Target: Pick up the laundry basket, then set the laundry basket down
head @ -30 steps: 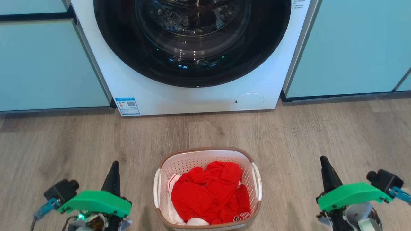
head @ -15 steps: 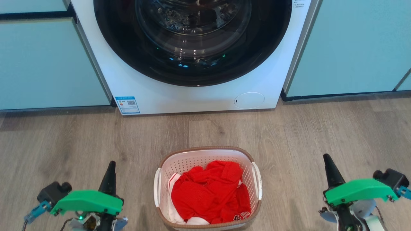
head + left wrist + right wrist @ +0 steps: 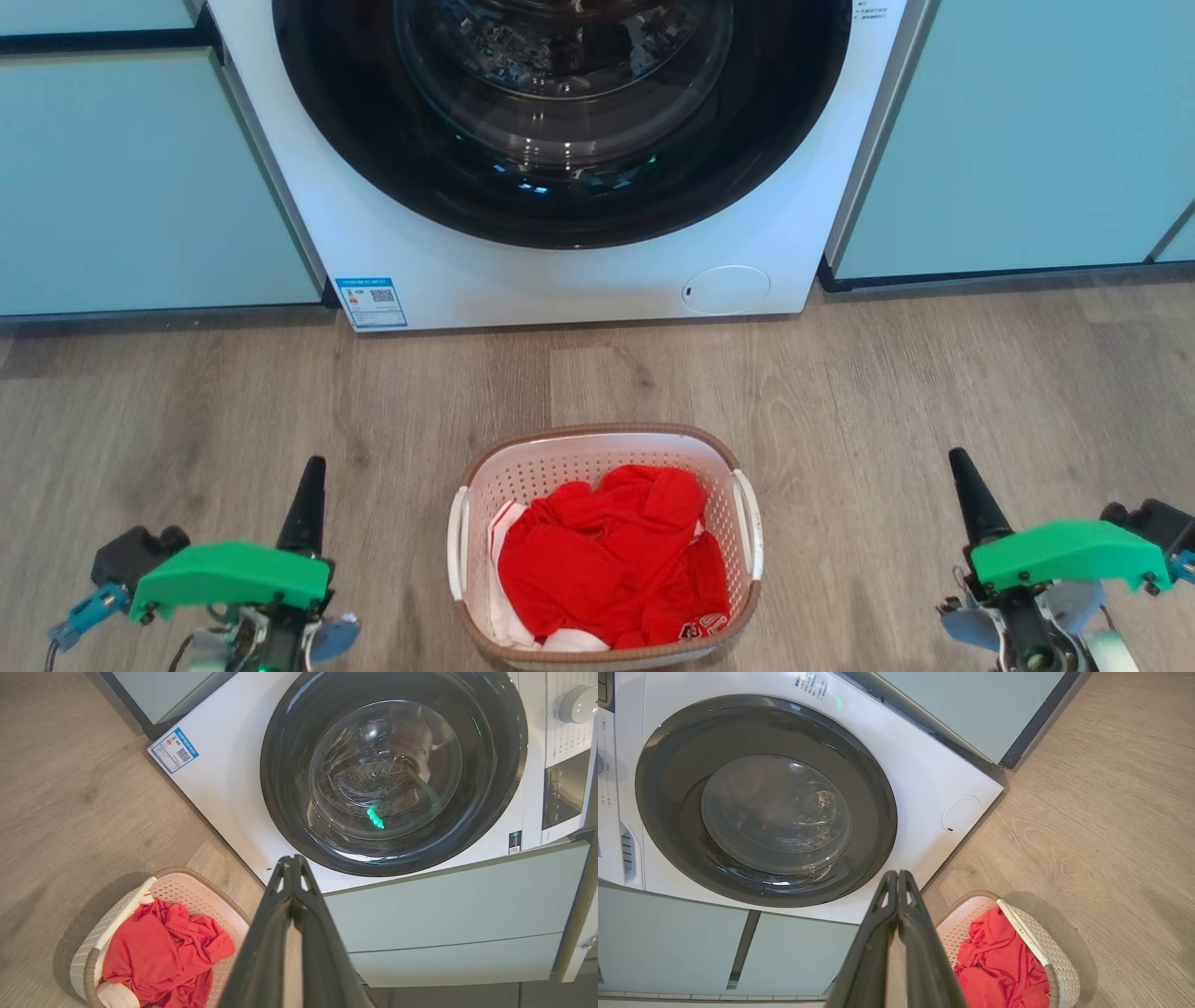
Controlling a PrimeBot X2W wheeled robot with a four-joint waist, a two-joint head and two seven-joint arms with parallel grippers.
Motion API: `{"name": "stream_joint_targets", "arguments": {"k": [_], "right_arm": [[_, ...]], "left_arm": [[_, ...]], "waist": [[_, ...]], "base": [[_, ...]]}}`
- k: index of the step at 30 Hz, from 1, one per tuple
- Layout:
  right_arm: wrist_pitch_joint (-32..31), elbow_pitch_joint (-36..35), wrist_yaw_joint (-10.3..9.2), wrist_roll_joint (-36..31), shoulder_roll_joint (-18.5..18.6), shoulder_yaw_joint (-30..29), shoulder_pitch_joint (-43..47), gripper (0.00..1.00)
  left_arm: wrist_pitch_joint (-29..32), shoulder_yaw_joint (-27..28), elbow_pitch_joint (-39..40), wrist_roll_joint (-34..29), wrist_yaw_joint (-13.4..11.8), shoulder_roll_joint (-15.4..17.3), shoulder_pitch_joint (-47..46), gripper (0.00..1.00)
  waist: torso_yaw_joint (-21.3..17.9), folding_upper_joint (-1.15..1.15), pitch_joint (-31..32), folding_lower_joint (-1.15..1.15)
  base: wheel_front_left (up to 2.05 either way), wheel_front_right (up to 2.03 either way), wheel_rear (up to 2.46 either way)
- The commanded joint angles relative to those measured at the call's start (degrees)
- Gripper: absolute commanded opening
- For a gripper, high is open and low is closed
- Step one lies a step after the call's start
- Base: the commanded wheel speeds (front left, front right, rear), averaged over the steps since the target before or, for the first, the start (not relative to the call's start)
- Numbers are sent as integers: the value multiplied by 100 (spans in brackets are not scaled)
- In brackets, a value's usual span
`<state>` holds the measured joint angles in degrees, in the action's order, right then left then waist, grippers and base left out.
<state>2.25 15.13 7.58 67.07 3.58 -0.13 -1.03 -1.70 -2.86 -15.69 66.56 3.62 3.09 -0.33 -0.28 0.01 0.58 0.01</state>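
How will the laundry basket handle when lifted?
The laundry basket looks like perforated plastic, so probably stiff and light. The red clothes inside look soft, likely adding little weight. Lifting one handle alone might tip it.

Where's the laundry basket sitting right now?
In the head view the laundry basket sits on the wood floor at bottom centre, between the left gripper and the right gripper, in front of the washing machine.
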Motion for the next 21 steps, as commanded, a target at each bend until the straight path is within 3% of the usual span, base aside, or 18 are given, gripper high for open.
{"name": "stream_joint_targets", "arguments": {"k": [1,21], "right_arm": [[-24,-172,-6,135,86,28,-333,0],[-357,-148,-7,1346,77,-200,-412,0]], "left_arm": [[36,205,176,122,77,54,-338,0],[375,512,172,1324,225,50,-453,0]], "waist": [[1,-1,-1,0],[14,-1,-37,-1]], "base": [[0,0,0],[0,0,0]]}}
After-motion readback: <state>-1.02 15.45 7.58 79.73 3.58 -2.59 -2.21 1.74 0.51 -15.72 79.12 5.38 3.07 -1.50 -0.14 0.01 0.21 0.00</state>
